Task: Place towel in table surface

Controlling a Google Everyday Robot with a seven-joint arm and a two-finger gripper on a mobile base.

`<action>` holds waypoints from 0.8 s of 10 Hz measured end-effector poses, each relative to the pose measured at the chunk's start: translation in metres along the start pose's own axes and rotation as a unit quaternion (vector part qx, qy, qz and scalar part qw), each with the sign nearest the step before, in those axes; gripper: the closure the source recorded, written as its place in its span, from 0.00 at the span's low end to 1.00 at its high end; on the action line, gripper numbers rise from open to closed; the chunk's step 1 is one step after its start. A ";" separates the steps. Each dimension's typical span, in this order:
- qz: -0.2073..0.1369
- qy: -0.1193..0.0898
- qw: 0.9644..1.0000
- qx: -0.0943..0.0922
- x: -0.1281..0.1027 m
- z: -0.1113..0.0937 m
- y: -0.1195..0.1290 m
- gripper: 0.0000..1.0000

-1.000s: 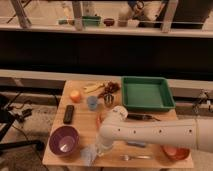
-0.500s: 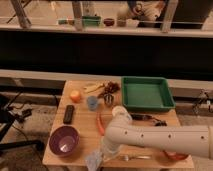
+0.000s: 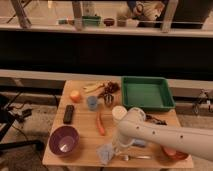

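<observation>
The towel [image 3: 105, 152] is a small crumpled blue-grey cloth on the wooden table [image 3: 84, 131], near its front edge and right of the purple bowl. My white arm reaches in from the lower right and bends down over the table's middle. The gripper [image 3: 117, 145] points down at the towel's right side, touching it or just above it, and is mostly hidden by the wrist.
A purple bowl [image 3: 63, 140] sits front left, with a black remote [image 3: 69, 114], an orange fruit [image 3: 75, 95] and a blue cup [image 3: 92, 102] behind it. An orange chili-shaped item [image 3: 101, 124] lies mid-table. A green tray [image 3: 146, 93] is back right. A fork [image 3: 133, 157] and an orange bowl [image 3: 174, 152] are front right.
The arm's wrist has swung right. The towel has shifted a little to the right along the front edge with the gripper.
</observation>
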 end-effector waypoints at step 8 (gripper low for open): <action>-0.058 -0.029 0.998 0.000 -0.096 0.018 -0.025 0.82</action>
